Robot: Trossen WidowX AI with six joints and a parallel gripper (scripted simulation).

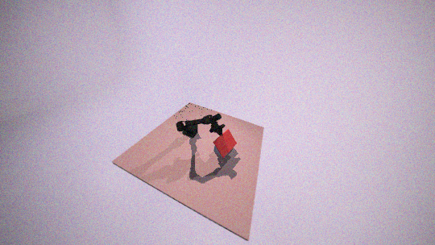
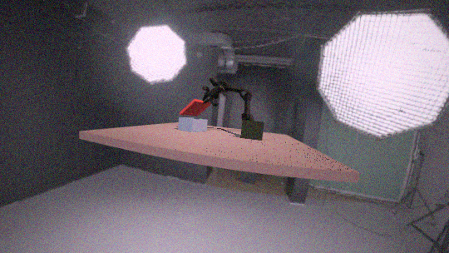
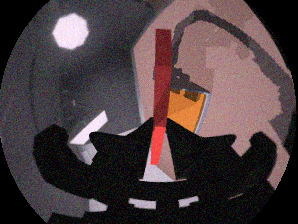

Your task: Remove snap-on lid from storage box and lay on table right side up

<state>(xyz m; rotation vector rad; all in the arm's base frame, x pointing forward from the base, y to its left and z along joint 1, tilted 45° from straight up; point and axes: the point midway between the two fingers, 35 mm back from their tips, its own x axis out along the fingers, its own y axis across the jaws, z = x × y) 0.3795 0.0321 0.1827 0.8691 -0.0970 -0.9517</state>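
The red lid (image 1: 225, 143) (image 2: 194, 108) (image 3: 162, 75) is off the storage box and steeply tilted, seen edge-on in the wrist view. My gripper (image 1: 221, 134) (image 2: 205, 101) (image 3: 158, 120) is shut on its upper edge. The lid's lower edge is over the box, close above its rim in the exterior view; I cannot tell the exact gap. The pale blue-grey box (image 2: 192, 125) (image 3: 202, 113) stands open on the table, its orange inside showing in the wrist view. In the top view the lid hides most of the box.
The pink table (image 1: 161, 153) (image 2: 249, 155) carries the dark arm base (image 2: 252, 129), which stands some way from the box. The arm arches over from it, and its shadow falls across the table around the box. Table edges show in the top and exterior views.
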